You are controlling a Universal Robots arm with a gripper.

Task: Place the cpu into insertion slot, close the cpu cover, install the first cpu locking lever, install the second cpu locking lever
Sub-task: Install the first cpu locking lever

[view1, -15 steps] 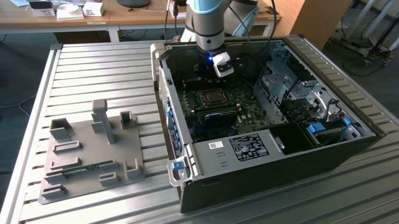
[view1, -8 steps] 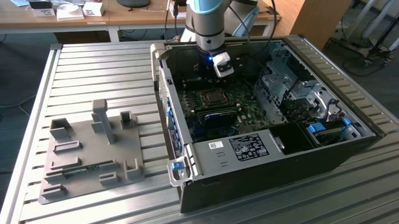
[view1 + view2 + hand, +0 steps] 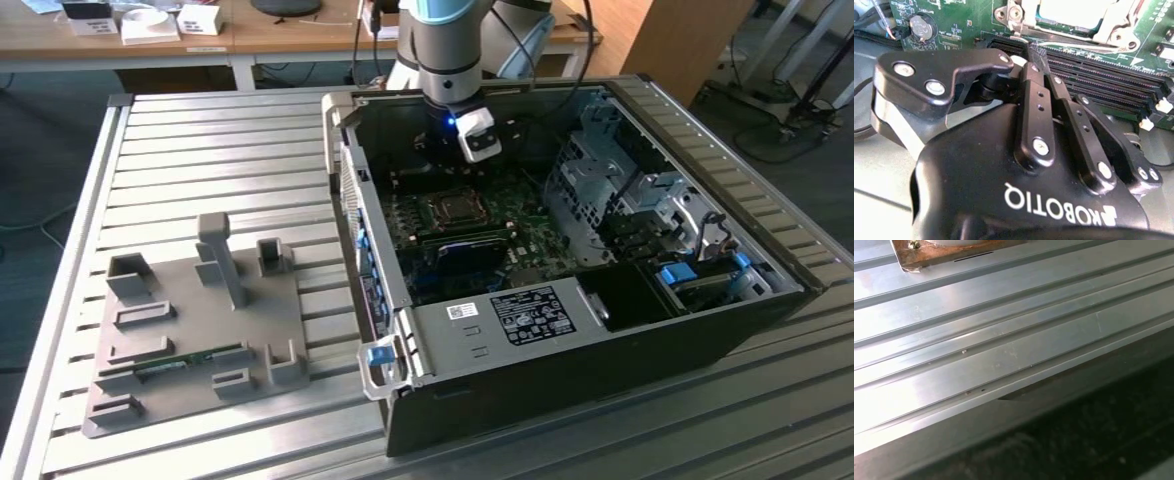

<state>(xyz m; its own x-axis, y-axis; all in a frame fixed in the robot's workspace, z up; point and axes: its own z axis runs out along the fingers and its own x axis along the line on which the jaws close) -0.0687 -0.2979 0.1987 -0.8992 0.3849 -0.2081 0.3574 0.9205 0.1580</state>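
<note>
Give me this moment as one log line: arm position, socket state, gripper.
arm: inside open computer case, above motherboard | gripper: near memory slots, below socket | cpu: seated in socket | grip state: closed, empty

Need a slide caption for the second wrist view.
Gripper poised over the motherboard, beside the memory slots and processor socket.

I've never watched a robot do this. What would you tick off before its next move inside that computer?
1. cpu seated in the socket: ok; its silvery top lies inside the socket in the second wrist view.
2. cpu cover lowered: looks ok; the metal frame seems to lie flat around the chip.
3. Both locking levers latched: cannot tell.
4. gripper near the socket: ok; it hangs above the motherboard, beside the socket.
5. Access: ok; the computer case lies on its side with the panel off.
6. Anything held by the gripper: no.
</note>
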